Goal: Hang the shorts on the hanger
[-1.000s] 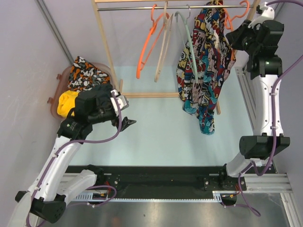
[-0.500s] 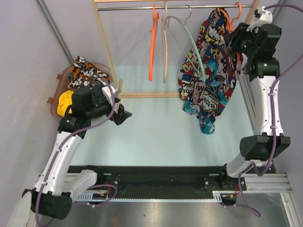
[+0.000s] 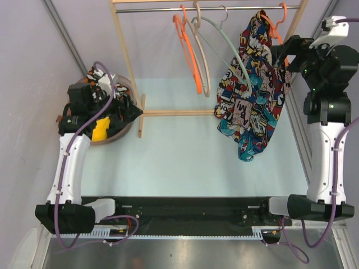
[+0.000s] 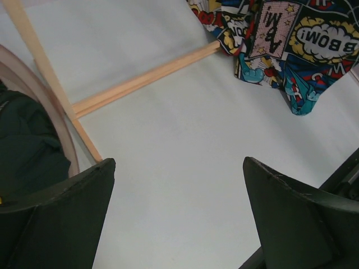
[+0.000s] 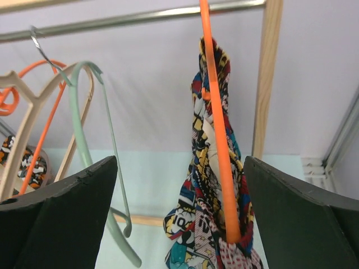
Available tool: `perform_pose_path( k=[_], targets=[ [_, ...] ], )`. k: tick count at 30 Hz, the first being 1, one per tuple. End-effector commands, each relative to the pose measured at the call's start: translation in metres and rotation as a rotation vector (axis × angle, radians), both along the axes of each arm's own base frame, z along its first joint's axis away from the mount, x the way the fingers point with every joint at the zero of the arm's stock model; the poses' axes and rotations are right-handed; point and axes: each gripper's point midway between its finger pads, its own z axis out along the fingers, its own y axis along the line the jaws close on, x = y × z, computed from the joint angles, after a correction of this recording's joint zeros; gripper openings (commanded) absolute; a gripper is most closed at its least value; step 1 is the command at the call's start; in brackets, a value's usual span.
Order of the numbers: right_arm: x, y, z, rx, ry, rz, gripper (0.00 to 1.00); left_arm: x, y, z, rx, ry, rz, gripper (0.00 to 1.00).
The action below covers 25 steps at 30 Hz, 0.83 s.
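You are looking at a job that seems just about done. The shorts point(image 3: 252, 106) are hanging over the hanger point(image 5: 217, 123), and its hook seems to be sitting on the rail point(image 3: 157, 9), near the right end. Your right end effector point(image 5: 179, 162) is standing wide open just beside them, holding nothing. Your left end effector point(image 4: 179, 162) is gaping wide and empty too, well apart, by the basket point(image 3: 132, 92). I think only backing the arm away is left. The shorts are showing a comic word like "BOM!"; the other letters are too small to read.
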Motion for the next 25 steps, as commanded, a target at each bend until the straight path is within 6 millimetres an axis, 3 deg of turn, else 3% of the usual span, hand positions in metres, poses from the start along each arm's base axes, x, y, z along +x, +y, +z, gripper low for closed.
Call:
perform_pose_path(
  k=[1, 5, 6, 8, 9, 10, 15, 19, 25],
  targets=[
    [-0.031, -0.004, 0.031, -0.071, -0.105, -0.012, 1.00, 0.005, 0.026, 0.009, 0.016, 0.048, 0.095, 1.00],
    [-0.054, 0.014, 0.017, -0.105, -0.085, 0.086, 1.00, 0.009, 0.045, 0.011, 0.026, 0.052, 0.166, 1.00],
    [-0.068, 0.017, 0.017, -0.111, -0.094, 0.100, 1.00, 0.009, 0.049, 0.010, 0.027, 0.052, 0.180, 1.00],
    [-0.072, 0.023, -0.006, -0.115, -0.046, 0.139, 1.00, 0.008, 0.059, 0.008, 0.026, 0.051, 0.212, 1.00],
    [-0.088, 0.031, -0.009, -0.125, -0.048, 0.176, 1.00, 0.006, 0.062, 0.001, 0.027, 0.069, 0.216, 1.00],
    [-0.089, 0.035, -0.029, -0.126, -0.003, 0.208, 1.00, 0.005, 0.068, -0.003, 0.036, 0.074, 0.230, 1.00],
    [-0.120, 0.048, -0.093, -0.153, 0.166, 0.293, 1.00, -0.003, 0.088, -0.040, 0.094, 0.136, 0.289, 1.00],
    [-0.135, 0.045, -0.125, -0.174, 0.237, 0.285, 1.00, -0.011, 0.104, -0.058, 0.128, 0.150, 0.312, 1.00],
    [-0.149, 0.051, -0.170, -0.174, 0.343, 0.343, 1.00, -0.018, 0.114, -0.070, 0.182, 0.160, 0.336, 1.00]
  ],
)
